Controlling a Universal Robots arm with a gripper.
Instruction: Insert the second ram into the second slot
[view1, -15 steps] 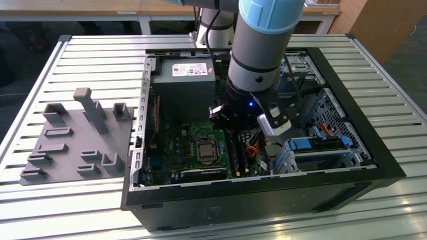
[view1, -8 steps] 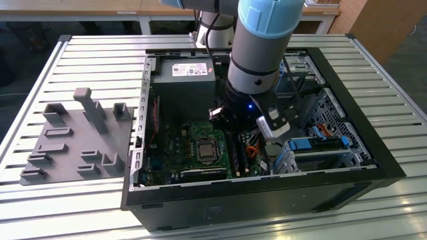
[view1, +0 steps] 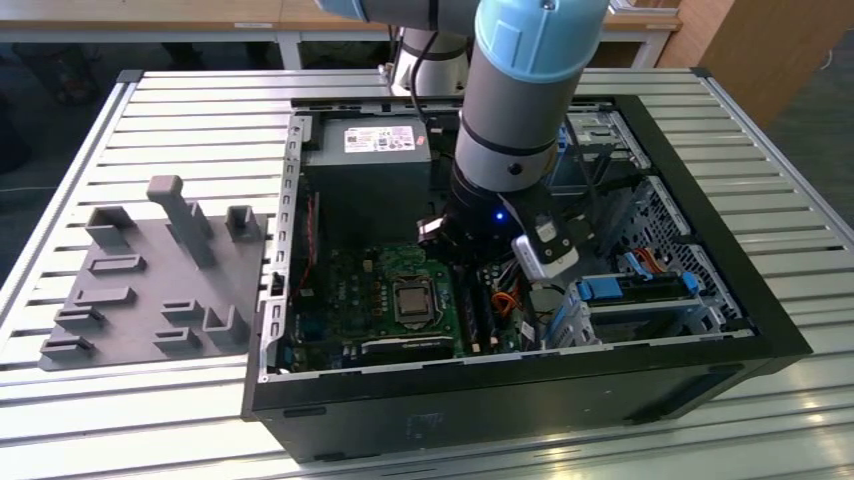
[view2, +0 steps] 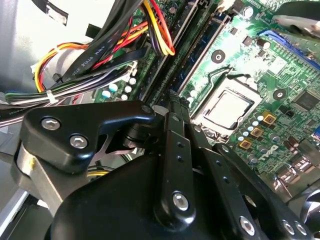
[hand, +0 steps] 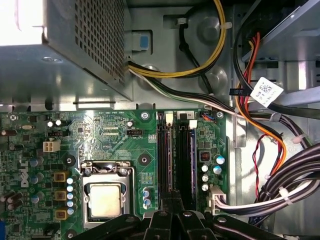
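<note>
Two RAM slots (hand: 177, 155) run side by side on the motherboard (hand: 110, 140), just beside the CPU socket (hand: 106, 197). Your gripper (hand: 172, 200) sits low over their middle, fingers drawn close together w/ a thin dark edge between them in both wrist views. That's not the second ram (view2: 174, 102); nothing's gripped. Risk: if the stick's tilted or off the slot line, pressing down could jam it or stress the board. Loose cable bundle (hand: 280, 185) nearby could snag the wrist.

The gripper (hand: 172, 212) fingertips are cut off by the first wrist view's edge; they grip nothing. The arm (view1: 514, 120) hides part of the computer case (view1: 747, 300) interior.
</note>
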